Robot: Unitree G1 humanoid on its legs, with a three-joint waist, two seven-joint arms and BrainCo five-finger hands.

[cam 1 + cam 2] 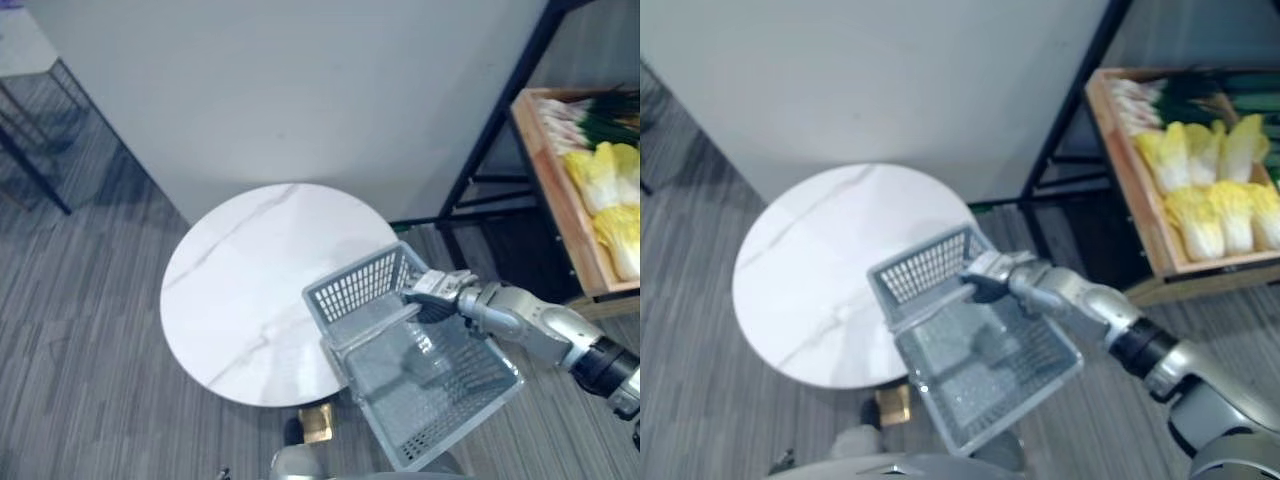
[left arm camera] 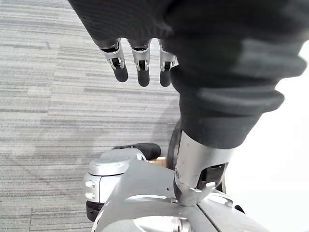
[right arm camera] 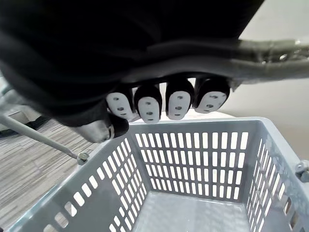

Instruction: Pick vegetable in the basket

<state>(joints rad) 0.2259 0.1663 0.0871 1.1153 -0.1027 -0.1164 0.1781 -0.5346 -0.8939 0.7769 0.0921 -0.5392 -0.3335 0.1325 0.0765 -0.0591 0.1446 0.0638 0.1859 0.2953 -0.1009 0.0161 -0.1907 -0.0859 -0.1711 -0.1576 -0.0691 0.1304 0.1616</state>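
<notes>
One basket [image 1: 440, 400] half beyond table [image 1: 240, 280] edge | right hand [image 1: 440, 288] curled round handle [image 3: 275, 54]

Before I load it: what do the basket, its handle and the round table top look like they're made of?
Basket: grey moulded plastic, matte, judging by its slotted walls. Handle, held by the right robot hand: slim grey rod, likely metal, with a dull sheen. Table top: white, glossy, faint grey veins; marble or a marble-look slab, cannot tell which.
</notes>
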